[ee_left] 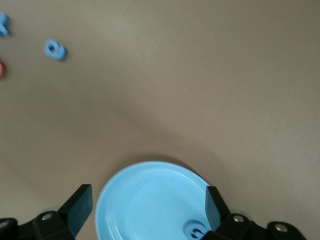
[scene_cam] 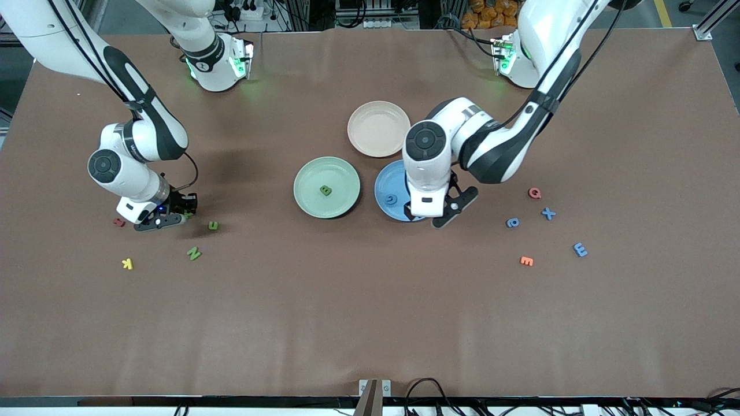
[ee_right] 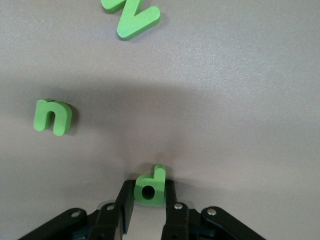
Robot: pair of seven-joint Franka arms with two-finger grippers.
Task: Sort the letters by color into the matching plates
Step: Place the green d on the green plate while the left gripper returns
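Here we see the right gripper [ee_right: 148, 210] low at the worktop [scene_cam: 370, 323] toward the right arm's end, its jaws closed on a small green letter [ee_right: 150, 186] shaped like a "d", which stands pinched between the two fingertips. Two more green letters lie loose on the worktop close by: a lowercase n [ee_right: 52, 117] just beside the gripper, and a capital N [ee_right: 131, 15] nearer to the front camera. A yellow letter [scene_cam: 128, 264] and a red letter [scene_cam: 118, 222] lie in the same area.

We see the left gripper [ee_left: 145, 210] over the blue plate [ee_left: 150, 200], its jaws spread wide and holding nothing. One blue letter [ee_left: 196, 231] rests in this plate, close to one fingertip. The pale green plate [scene_cam: 326, 187] lies beside the blue one and carries one green letter [scene_cam: 326, 190]. The beige plate [scene_cam: 378, 128] is farther from the front camera than both. Toward the left arm's end three blue letters lie on the worktop: a rounded one [scene_cam: 513, 222], an X [scene_cam: 548, 214] and an E [scene_cam: 580, 249], with a red Q [scene_cam: 535, 193] and an orange letter [scene_cam: 526, 261] among them.
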